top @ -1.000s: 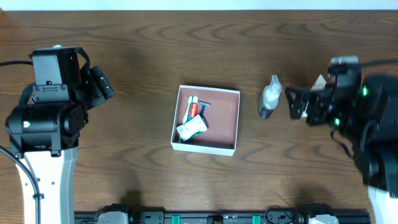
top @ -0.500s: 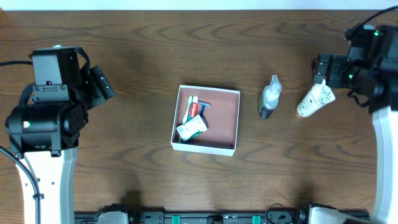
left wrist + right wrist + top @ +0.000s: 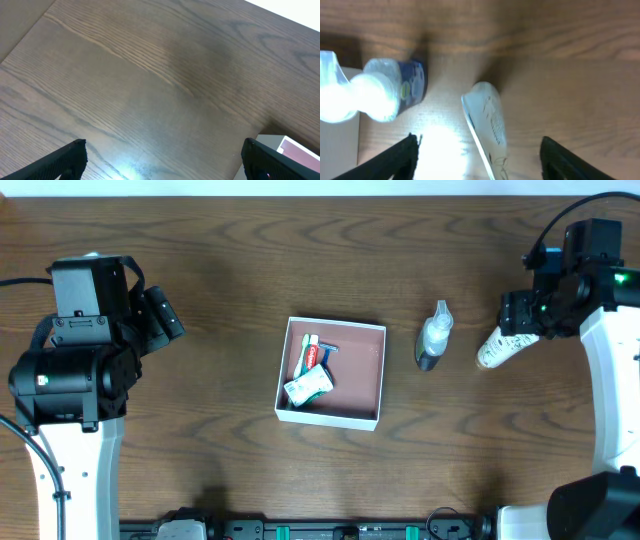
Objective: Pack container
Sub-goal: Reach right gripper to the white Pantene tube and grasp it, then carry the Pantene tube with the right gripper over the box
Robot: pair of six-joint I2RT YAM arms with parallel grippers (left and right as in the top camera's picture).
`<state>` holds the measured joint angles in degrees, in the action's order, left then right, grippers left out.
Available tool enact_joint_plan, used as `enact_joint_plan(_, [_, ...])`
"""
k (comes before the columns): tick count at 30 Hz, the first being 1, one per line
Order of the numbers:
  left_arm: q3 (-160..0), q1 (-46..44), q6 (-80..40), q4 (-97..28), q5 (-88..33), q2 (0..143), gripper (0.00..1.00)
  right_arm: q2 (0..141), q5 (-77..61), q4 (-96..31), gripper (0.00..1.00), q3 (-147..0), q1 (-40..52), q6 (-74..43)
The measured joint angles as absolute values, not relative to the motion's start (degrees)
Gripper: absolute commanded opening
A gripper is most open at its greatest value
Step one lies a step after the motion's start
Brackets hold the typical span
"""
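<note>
The container is a shallow square white-walled box with a pink-brown inside, at the table's middle; its corner shows in the left wrist view. It holds a toothpaste tube and a white packet. A clear bottle with a dark base lies right of the box, also in the right wrist view. A white tube lies further right. My right gripper is open above that tube, fingers either side, not touching. My left gripper is open and empty over bare table.
The dark wood table runs to a pale far edge. The left arm's base stands at the left and the right arm along the right side. A black rail runs along the front edge.
My right arm has moved down and to the right, uncovering the white tube, and its gripper now hovers over the tube's far end. The left arm has not moved.
</note>
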<state>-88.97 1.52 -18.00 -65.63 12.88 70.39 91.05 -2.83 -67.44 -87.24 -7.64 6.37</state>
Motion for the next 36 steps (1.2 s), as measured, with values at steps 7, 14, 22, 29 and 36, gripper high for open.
enact_joint_plan(7, [-89.0,1.5,-18.0,-65.6,12.9,70.4,0.98,92.3,-2.7,-67.3,0.54,-87.2,-7.6,6.9])
enact_joint_plan(14, [-89.0,1.5,-18.0,-65.6,12.9,70.4,0.98,92.3,0.6,-66.9,0.23,-85.5,-7.6,5.3])
enact_joint_plan(22, [-89.0,1.5,-18.0,-65.6,12.9,70.4,0.98,92.1,2.9,-66.3,0.01,-85.0,-7.6,-3.6])
enact_joint_plan(29, [-89.0,1.5,-18.0,-65.6,12.9,70.4,0.98,84.8,5.1,-66.7,0.01,-85.8,-6.3,-9.3])
enact_joint_plan(36, [-89.0,1.5,-18.0,-65.6,12.9,70.4,0.98,68.5,5.0,-69.1,0.02,-95.3,6.1,-12.7])
